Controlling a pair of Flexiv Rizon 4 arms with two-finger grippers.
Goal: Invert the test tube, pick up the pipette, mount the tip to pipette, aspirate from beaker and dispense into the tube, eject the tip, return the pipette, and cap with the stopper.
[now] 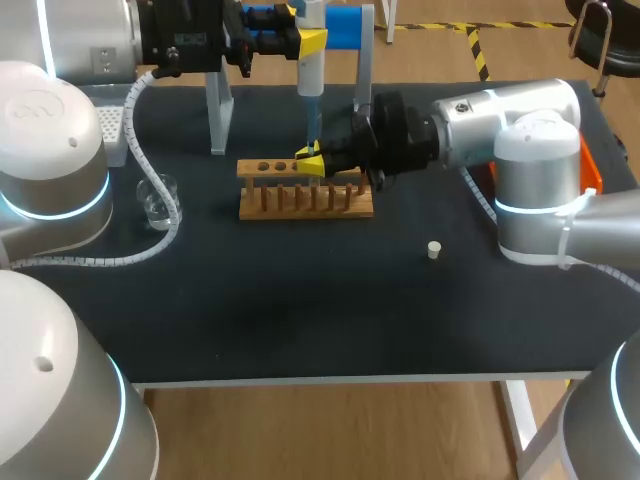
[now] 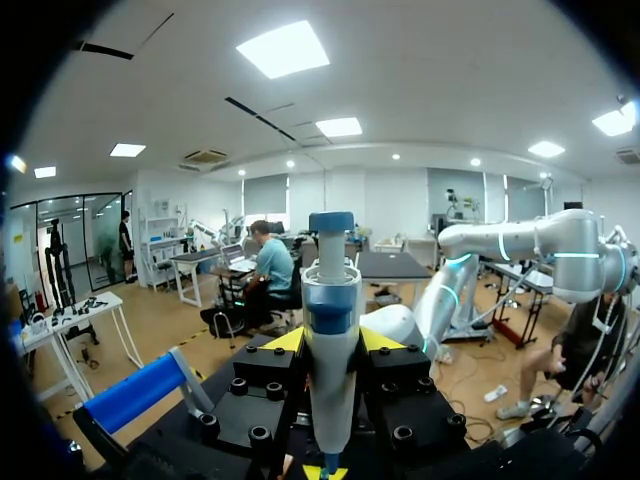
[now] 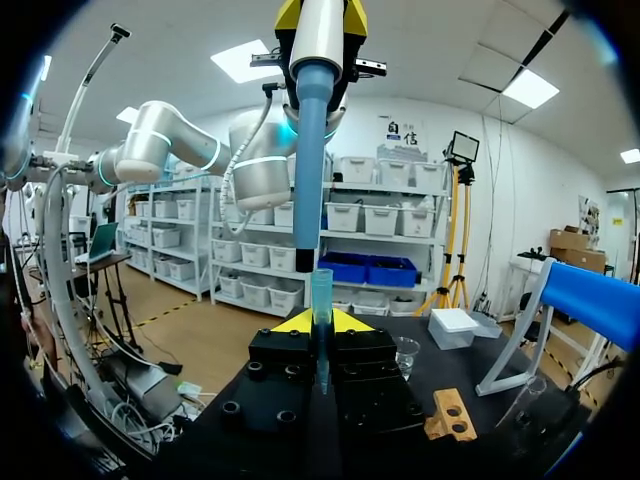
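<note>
Right hand is clenched on the upright blue tip at the wooden rack. The tip is likely thin, slick plastic, so hold it mid-wall, gently. Left hand grasps the stiff white pipette, its bare end just above the tip's mouth. Stopper lies apart on the bench.

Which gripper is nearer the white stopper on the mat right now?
Right. The right gripper, holding a blue tip, sits at the wooden rack, a short way from the stopper. The left gripper holds the pipette higher, toward the table's back.
</note>
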